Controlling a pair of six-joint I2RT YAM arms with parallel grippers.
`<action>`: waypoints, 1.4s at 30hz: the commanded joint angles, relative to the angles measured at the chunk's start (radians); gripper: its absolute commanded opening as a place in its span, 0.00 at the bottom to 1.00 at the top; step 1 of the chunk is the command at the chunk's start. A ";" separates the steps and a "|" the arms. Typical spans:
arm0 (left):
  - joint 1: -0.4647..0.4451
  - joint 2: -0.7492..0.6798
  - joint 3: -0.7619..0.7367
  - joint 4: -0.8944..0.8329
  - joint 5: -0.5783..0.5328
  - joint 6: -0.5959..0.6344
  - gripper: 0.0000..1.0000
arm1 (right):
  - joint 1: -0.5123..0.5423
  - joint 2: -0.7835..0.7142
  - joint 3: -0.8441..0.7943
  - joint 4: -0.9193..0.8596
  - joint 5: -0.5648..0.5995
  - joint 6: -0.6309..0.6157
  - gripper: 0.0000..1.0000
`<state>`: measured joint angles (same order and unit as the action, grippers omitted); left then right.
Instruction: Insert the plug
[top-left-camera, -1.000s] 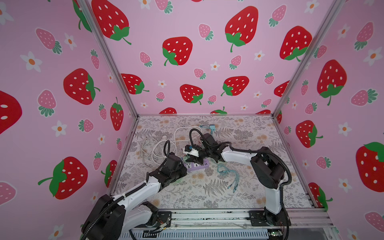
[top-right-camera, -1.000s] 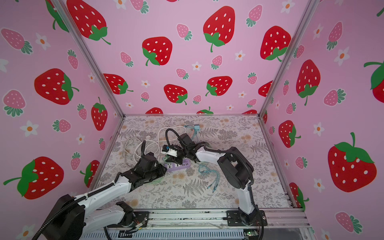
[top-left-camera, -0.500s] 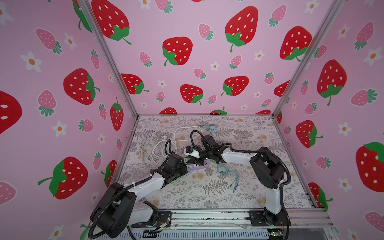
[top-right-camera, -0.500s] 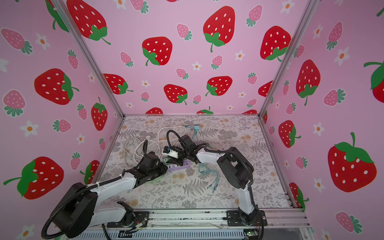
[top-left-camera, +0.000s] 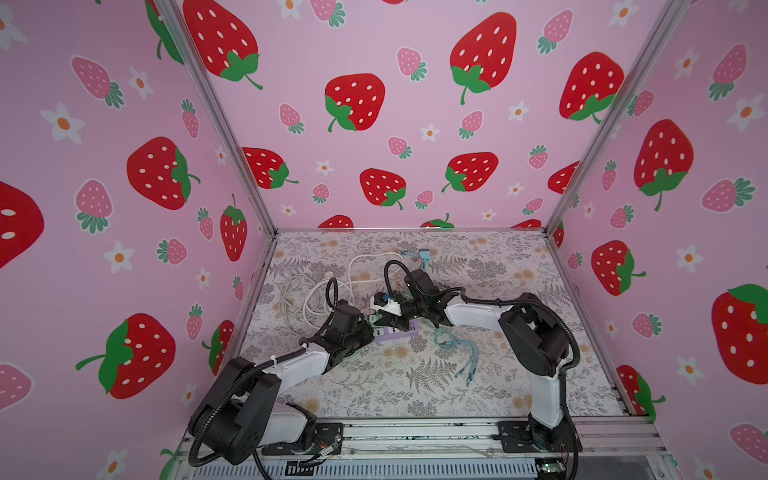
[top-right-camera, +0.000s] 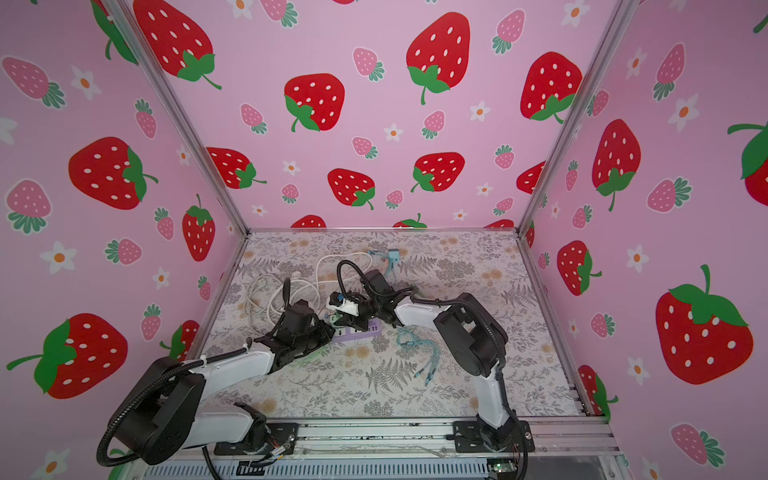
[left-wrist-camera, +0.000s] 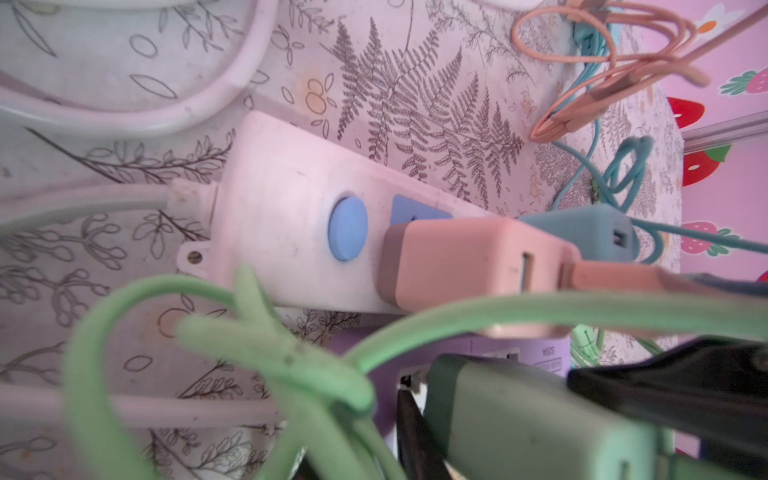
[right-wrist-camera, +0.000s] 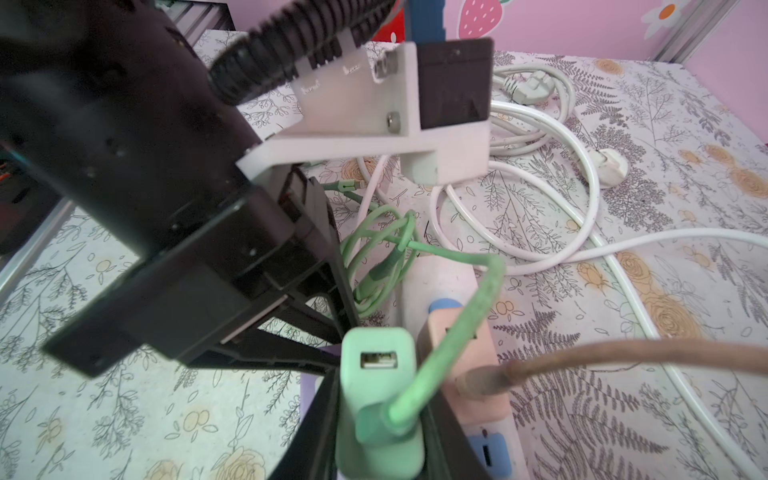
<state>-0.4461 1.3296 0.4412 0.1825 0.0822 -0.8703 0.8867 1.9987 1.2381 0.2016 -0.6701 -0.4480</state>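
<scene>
A mint-green plug with a green cable stands upright over the purple power strip, near the strip's left end. My right gripper is shut on it, one black finger on each side. Both top views show the right gripper reaching in from the right. My left gripper lies low at the strip's left end, and its fingers close on that end right beside the plug. The left wrist view shows the plug against the purple strip. The plug's prongs are hidden.
A white power strip with a pink charger and a blue one plugged in lies just behind the purple one. White cable coils lie at the left. Teal cables lie at the right.
My left arm has stretched forward to the purple strip's left end and its jaws have narrowed. The right gripper stays over the strip with the green plug.
</scene>
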 joint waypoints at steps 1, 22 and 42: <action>0.003 -0.007 -0.044 -0.024 0.010 -0.018 0.22 | 0.006 0.029 -0.025 0.029 -0.064 -0.021 0.00; 0.030 0.002 -0.064 -0.024 0.047 0.024 0.20 | -0.015 0.021 -0.108 0.059 -0.049 -0.035 0.00; 0.060 -0.133 -0.098 -0.096 0.096 0.045 0.20 | -0.011 0.143 0.025 -0.269 0.095 -0.172 0.00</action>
<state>-0.3946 1.2343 0.3622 0.1879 0.1726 -0.8356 0.8692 2.0560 1.2816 0.1204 -0.6994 -0.5632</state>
